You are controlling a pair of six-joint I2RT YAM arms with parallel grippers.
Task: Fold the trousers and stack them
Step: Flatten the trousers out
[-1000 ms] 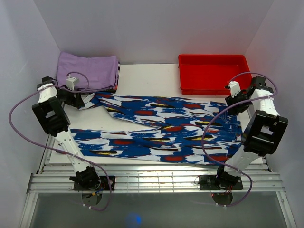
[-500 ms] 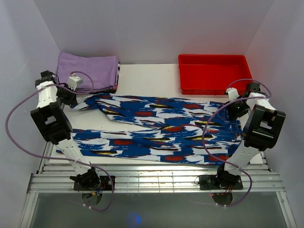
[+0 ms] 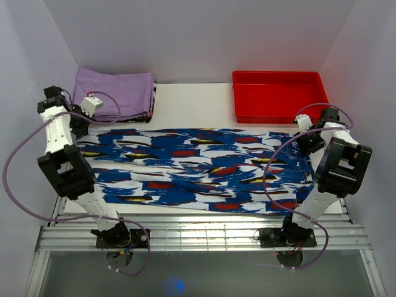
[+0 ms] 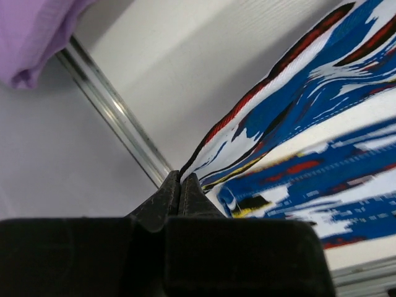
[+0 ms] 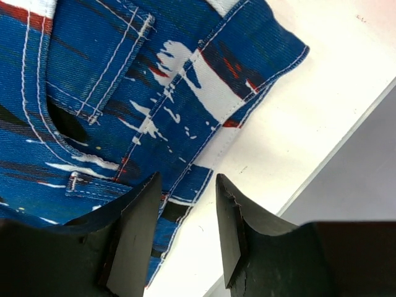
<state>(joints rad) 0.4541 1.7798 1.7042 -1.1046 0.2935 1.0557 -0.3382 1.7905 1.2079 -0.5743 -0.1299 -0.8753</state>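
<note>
**Trousers pulled flat across the table, ready for a first fold**

From overhead, one pair of blue, white, red and black printed trousers (image 3: 192, 167) lies spread lengthwise over the white table (image 3: 192, 102), waist to the right and leg ends to the left. A second ago the far leg was bunched and slanted, its end lying short of the table's left side. It now runs straight beside the near leg. The left arm has swung outward and dragged that leg end with it.

The left gripper (image 3: 78, 128) sits at the far left end of the cloth. In its wrist view the left gripper (image 4: 179, 184) has its two fingers pressed together with the edge of the printed fabric coming out from between the tips, so it is pinching the hem. The right gripper (image 3: 308, 141) is over the waist corner. In its wrist view the fingers are spread apart above a stitched pocket and waistband corner, gripping nothing.

My reading is that the flattening step is nearly done and no fold has been made yet.

Count: one pair of trousers with two legs, one folded purple cloth (image 3: 114, 93) at back left, one red tray (image 3: 278, 93) at back right, two arms.
</note>
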